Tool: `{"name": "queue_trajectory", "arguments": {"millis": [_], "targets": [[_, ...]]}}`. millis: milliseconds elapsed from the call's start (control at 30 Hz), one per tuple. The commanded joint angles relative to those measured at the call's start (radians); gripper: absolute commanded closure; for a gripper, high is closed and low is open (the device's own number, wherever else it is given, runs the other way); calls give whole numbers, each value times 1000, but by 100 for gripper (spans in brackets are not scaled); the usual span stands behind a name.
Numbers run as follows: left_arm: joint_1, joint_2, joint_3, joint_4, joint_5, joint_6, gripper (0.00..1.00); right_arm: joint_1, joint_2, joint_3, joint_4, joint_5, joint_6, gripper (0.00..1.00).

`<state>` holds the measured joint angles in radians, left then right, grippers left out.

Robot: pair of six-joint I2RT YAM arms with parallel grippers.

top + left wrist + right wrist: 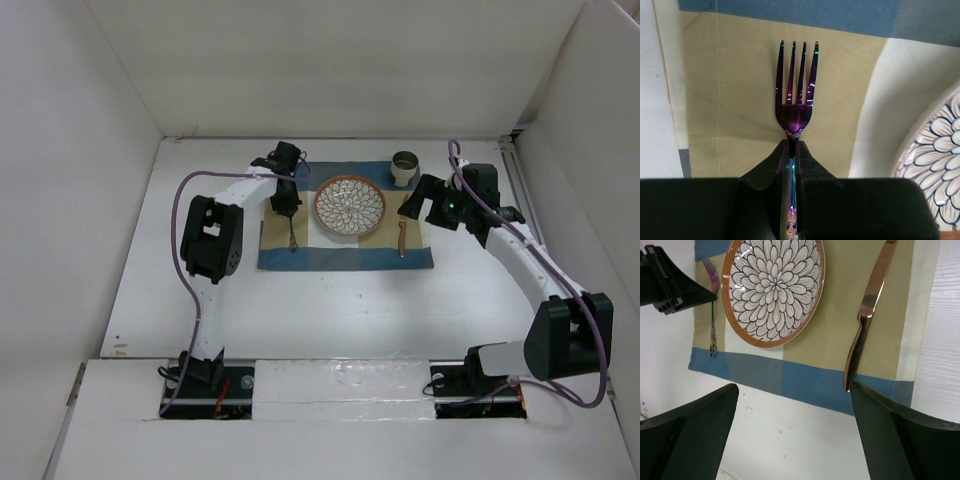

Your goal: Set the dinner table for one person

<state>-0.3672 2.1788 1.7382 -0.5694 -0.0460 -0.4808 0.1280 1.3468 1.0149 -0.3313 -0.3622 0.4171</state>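
Fork (796,100), 4 tines, iridescent purple, clamped at its neck by the left gripper (792,142), over the checked mat (345,250) on the dinner table (340,310), left of the plate (350,206). Copper knife (867,315) lies right of the plate, cup (405,166) beyond it. Right gripper (794,386) fingers spread apart, holding nothing.

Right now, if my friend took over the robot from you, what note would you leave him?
Left fingers: shut on the fork, over the mat left of the plate; touching the cloth or not, I cannot tell.
Right fingers: open, holding nothing, above the mat's near edge by the knife.
Done: plate mid-mat, knife lying right of it, cup at the mat's far right corner.
Left to do: release the fork, pull both arms back.
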Motion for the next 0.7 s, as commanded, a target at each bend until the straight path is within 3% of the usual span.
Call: {"name": "queue_trajectory", "arguments": {"millis": [0,600,667], "targets": [[14,-4,-14,8,-6,-21,100,10,-15,40,2,16,-20,0],[14,-13,-62,28,3,-31,100,19,-25,31,2,16,-20,0],[14,-13,-71,28,-8,-31,90,19,-35,31,2,16,-20,0]]}}
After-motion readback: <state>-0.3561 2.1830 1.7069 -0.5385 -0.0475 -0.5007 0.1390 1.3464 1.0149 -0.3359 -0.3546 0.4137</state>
